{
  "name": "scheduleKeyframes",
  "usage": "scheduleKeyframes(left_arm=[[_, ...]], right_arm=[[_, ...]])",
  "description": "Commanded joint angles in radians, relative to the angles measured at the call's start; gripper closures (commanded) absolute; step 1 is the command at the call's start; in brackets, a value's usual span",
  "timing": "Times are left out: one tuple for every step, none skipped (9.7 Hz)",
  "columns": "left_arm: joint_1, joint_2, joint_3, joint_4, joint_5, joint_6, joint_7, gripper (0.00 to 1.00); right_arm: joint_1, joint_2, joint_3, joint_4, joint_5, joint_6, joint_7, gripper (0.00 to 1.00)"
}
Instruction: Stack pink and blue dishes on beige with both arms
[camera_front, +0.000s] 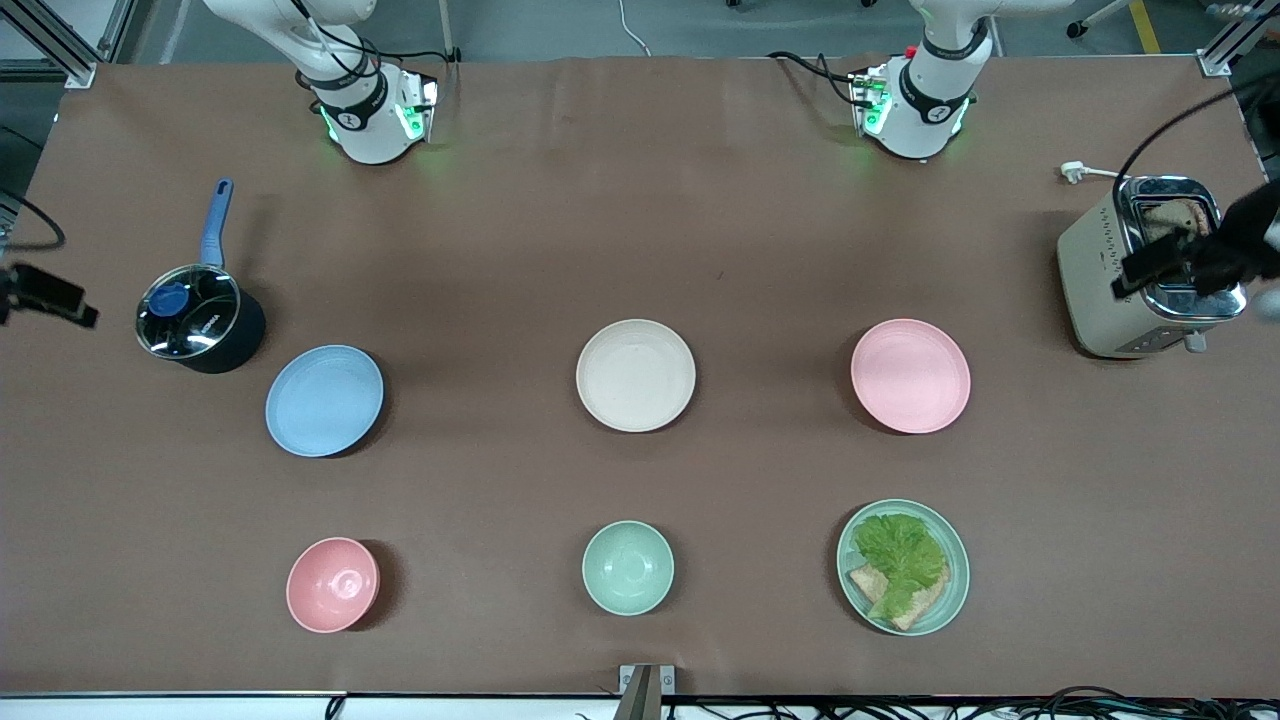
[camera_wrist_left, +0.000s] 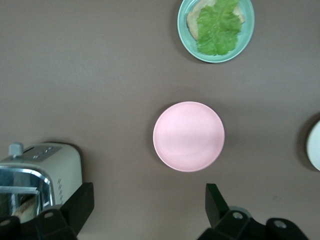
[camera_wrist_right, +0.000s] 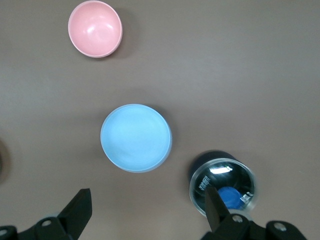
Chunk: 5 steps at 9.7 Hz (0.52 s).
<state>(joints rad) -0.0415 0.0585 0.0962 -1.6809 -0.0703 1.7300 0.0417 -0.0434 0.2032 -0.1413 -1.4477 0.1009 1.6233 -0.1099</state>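
Beige plate (camera_front: 636, 375) mid-tabletop, flat, rim up; round, no long axis. Blue plate (camera_front: 324, 400) toward right arm's end, beside lidded pot (camera_front: 197, 322). Pink plate (camera_front: 910, 376) toward left arm's end, near toaster (camera_front: 1140, 270). Left gripper (camera_wrist_left: 145, 210) high over pink plate, right gripper (camera_wrist_right: 145, 210) over blue plate, fingers open, holding nothing
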Motion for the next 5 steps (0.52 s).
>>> scheduleKeyframes(left_arm=[[-0.004, 0.029, 0.01, -0.233, -0.016, 0.223, 0.047, 0.0], [-0.004, 0.065, 0.01, -0.322, -0.025, 0.364, 0.064, 0.0], [0.0, 0.099, 0.01, -0.418, -0.049, 0.546, 0.069, 0.01], [-0.001, 0.134, 0.01, -0.51, -0.051, 0.738, 0.095, 0.01], [-0.001, 0.18, 0.008, -0.551, -0.051, 0.817, 0.099, 0.03]], right_arm=[[-0.053, 0.065, 0.009, -0.174, 0.115, 0.215, -0.092, 0.0], [-0.059, 0.114, 0.011, -0.25, 0.149, 0.315, -0.153, 0.0], [-0.082, 0.151, 0.011, -0.287, 0.217, 0.37, -0.241, 0.0], [-0.107, 0.216, 0.009, -0.29, 0.27, 0.401, -0.331, 0.0], [-0.13, 0.276, 0.011, -0.309, 0.314, 0.455, -0.415, 0.0]])
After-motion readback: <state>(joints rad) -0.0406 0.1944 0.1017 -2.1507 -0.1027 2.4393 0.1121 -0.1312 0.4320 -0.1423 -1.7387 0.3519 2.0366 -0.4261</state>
